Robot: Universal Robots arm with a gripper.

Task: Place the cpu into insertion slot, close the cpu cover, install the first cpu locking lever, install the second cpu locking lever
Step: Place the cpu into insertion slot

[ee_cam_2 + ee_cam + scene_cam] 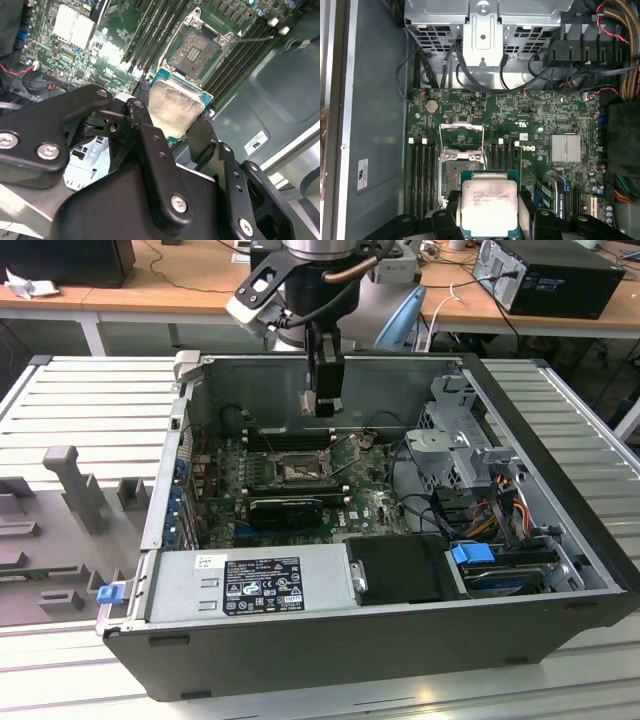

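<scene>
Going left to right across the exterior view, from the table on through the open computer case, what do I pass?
In order: grey stand → blue latch → insertion slot → metal drive cage → orange cables.

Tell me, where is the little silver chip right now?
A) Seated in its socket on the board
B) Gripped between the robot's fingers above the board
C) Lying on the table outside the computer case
B: the chip is clamped in the gripper, while the socket on the board lies open and empty.
</scene>
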